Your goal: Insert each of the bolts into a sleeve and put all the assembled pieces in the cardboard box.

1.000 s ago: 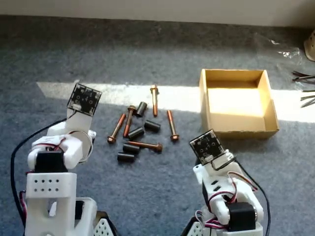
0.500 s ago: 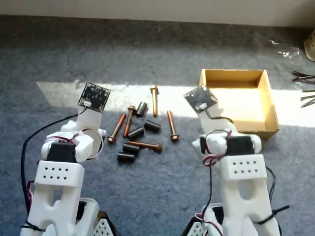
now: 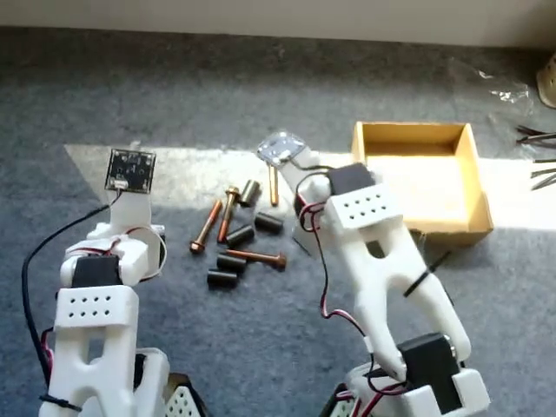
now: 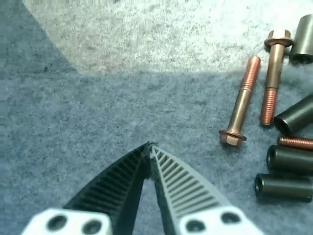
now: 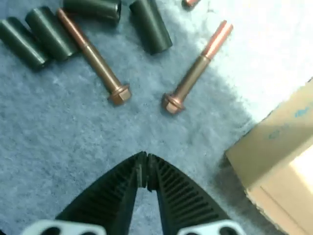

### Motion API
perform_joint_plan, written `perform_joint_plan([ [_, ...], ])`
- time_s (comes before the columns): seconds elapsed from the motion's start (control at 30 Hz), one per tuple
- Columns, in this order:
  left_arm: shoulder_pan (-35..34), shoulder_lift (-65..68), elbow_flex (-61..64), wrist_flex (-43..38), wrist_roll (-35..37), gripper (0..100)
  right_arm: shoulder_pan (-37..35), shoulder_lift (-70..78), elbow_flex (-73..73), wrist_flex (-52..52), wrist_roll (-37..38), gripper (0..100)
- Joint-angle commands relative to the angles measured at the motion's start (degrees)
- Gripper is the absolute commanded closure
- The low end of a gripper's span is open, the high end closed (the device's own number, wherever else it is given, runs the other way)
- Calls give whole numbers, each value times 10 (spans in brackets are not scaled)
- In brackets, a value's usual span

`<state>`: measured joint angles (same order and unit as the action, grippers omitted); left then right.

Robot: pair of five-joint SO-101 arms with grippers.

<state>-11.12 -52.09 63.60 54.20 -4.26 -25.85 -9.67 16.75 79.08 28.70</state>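
Several copper bolts [image 3: 257, 257] and black sleeves [image 3: 222, 279] lie scattered on the grey carpet at the centre. The cardboard box [image 3: 417, 228] stands empty to their right. My right arm stretches over the right side of the pile. Its gripper [image 5: 145, 155] is shut with nothing in it, a short way from the heads of two bolts [image 5: 195, 71], and the box corner [image 5: 279, 147] is beside it. My left gripper [image 4: 148, 145] is shut and empty above bare carpet left of the pile, with the nearest bolt [image 4: 242, 105] a little way off.
A sunlit strip crosses the carpet behind the pile and through the box. Metal tools [image 3: 539, 135] and a clear wrapper [image 3: 495, 82] lie at the far right edge. Open carpet lies in front of the pile between the two arm bases.
My right arm has reached out from its folded pose and swung forward and left, from beside the box to over the pile. My left arm's wrist shifted slightly left.
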Motion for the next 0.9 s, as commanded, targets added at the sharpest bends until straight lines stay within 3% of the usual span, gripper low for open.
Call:
perform_joint_plan([
  [0.0,-7,-2,8,-25,5,993,-24,10,-63,6,-1,991],
  [0.2,-5,-2,13,-27,5,993,-48,44,-70,-62,29,904],
  [0.33,-8,-2,14,-28,4,993,-71,85,-73,-72,32,914],
  [0.5,-37,-2,29,-66,4,993,-112,136,-74,-73,113,914],
  [0.77,-71,-2,31,-80,4,993,-124,199,-149,-75,172,913],
  [0.87,-72,-2,31,-80,4,993,-121,238,-186,-75,178,868],
])
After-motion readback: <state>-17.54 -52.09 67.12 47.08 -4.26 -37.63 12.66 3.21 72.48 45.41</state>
